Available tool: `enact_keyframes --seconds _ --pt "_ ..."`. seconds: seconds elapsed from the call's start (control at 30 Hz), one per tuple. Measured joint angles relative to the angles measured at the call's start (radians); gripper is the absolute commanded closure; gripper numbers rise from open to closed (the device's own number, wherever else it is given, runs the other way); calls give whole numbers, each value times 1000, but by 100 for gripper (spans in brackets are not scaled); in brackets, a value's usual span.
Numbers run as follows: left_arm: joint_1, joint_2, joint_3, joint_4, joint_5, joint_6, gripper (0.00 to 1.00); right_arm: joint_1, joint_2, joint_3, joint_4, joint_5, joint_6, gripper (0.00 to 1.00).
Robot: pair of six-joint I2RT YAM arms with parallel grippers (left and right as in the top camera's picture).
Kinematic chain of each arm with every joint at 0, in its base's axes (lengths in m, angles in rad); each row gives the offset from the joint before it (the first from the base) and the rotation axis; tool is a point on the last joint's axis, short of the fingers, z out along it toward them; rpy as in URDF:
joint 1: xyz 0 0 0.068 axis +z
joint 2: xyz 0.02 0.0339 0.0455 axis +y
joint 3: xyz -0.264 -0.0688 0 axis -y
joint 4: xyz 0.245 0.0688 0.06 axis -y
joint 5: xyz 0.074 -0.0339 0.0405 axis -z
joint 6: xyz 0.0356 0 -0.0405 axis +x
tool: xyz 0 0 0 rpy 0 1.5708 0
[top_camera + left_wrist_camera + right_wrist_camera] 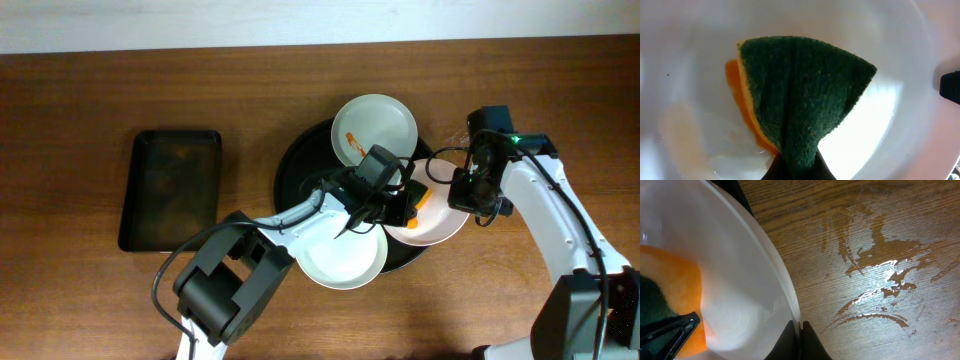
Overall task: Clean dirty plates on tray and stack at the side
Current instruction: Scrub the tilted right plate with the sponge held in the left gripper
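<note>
Plates, three white ones, sit on the round black tray [297,172], which they and the arm largely cover. Nearest the robot, one plate [345,262] lies at the tray's front edge. Its upper part is hidden beneath the left arm, so I cannot tell whether it carries a smear. Just behind and to the right, a second plate [440,225] overhangs the tray's right rim above the counter [80,120]. The left pincer [796,169], mostly cut off at the bottom of its own view, is clenched on a green-and-yellow sponge [800,95] pressed into this plate. An orange streak shows at the sponge's left edge, and it is hard to say whether that is sauce or sponge. The right pincer [800,332] is clamped on the same plate's rim, with only its tips visible. Wet streaks [880,272] shine on the wood beside it. Farthest away, the third plate [376,125] rests at the tray's back edge with an orange smear on its left. Well to the left sits a rectangular black tray [170,190].
</note>
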Motion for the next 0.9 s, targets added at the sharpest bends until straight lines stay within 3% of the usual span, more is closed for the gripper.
enact_keyframes --seconds 0.43,0.9 --pt "-6 42 3 55 -4 0 100 -1 0 -5 -6 35 -7 96" --pt "-6 45 6 59 -171 2 100 -1 0 -5 -16 37 -4 96"
